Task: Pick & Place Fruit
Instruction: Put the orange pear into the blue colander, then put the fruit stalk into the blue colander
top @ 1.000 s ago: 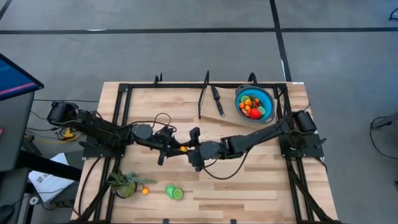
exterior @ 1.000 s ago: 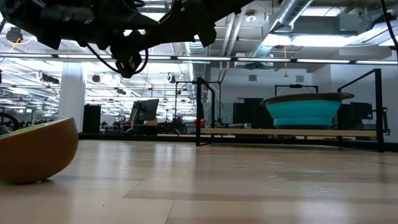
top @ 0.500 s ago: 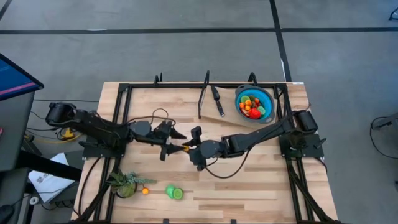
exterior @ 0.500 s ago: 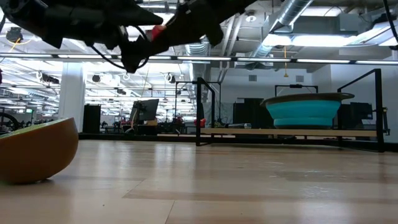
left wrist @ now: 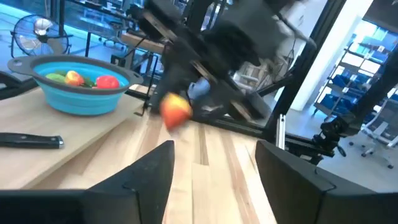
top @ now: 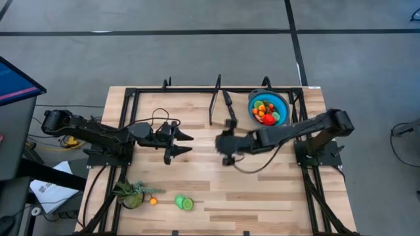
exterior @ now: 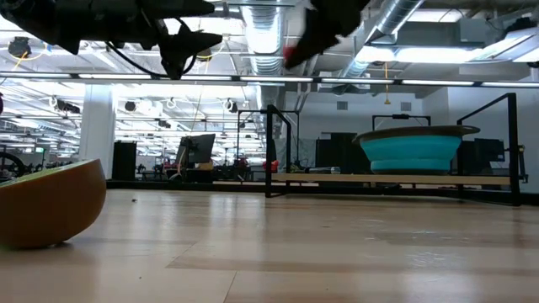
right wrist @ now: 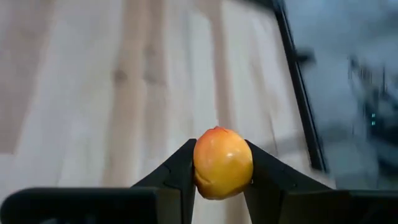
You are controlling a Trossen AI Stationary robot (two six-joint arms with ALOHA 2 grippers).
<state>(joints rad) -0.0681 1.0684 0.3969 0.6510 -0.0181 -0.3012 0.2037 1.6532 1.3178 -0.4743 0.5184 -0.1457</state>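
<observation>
My right gripper [top: 222, 145] is over the table's middle, shut on a small orange-red fruit [right wrist: 222, 163]. The fruit also shows in the left wrist view [left wrist: 176, 111] and as a red spot in the low view [exterior: 291, 57]. My left gripper [top: 186, 144] is open and empty, left of the middle, its fingers pointing at the right gripper. The blue bowl [top: 278, 99] stands at the far right and holds several red, orange and green fruits. A small orange fruit [top: 153, 201] and a green one [top: 184, 202] lie near the front left. My right gripper pinches the round fruit by its two opposite sides [right wrist: 200, 167] between its two fingers. The fingers come slanting down from the table's right side. The fruit is lifted clear, well above the table.
A black-handled knife [top: 228, 106] lies left of the bowl at the far edge. A spiky green plant [top: 131, 193] stands at the front left. A brown-orange rounded thing [exterior: 46, 202] lies close to the low camera. A black frame [top: 213, 98] runs along the table's far side.
The fruit was between both grippers at the table's middle. My left gripper has let go and risen a little. My right gripper has carried the fruit toward the right and far edges, toward the bowl, keeping it clear of the table.
</observation>
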